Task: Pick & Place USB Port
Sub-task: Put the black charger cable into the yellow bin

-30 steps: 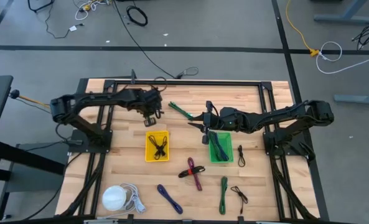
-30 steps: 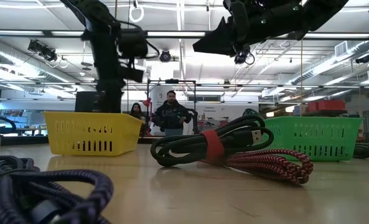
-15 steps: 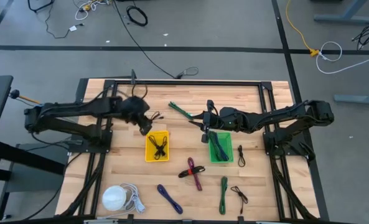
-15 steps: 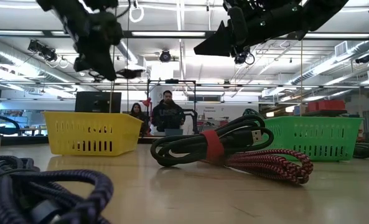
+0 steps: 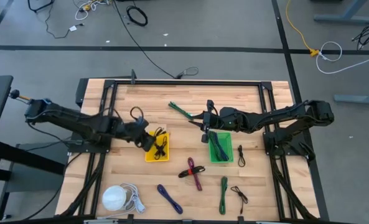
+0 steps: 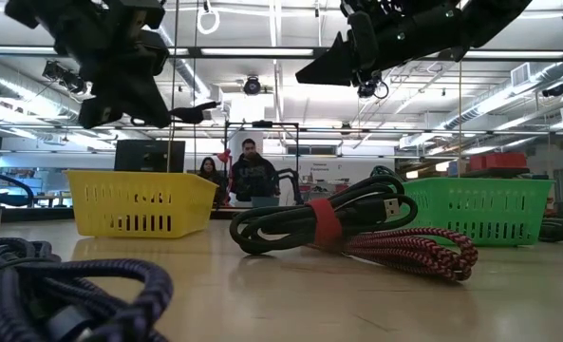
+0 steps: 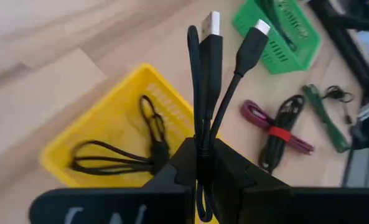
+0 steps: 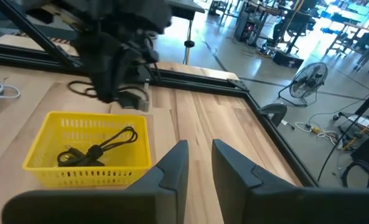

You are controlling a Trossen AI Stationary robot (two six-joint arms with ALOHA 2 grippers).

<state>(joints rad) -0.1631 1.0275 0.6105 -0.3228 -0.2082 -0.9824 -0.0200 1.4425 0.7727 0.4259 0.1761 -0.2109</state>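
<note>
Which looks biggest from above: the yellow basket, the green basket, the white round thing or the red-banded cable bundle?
1. Yellow basket and green basket: alike, too close to rank.
2. White round thing.
3. Red-banded cable bundle: long but thin, close to the white thing.

The high view looks straight down from well above, taking in the whole tabletop [image 5: 128, 99] and surrounding floor. The low view sits at tabletop height, very near a coiled cable [image 6: 328, 223], facing level into the room. Each wrist view looks forward and down past its own fingers, and all four share the yellow basket [image 5: 149, 154] [image 6: 139, 202] [image 7: 109, 106] [image 8: 53, 124].
</note>
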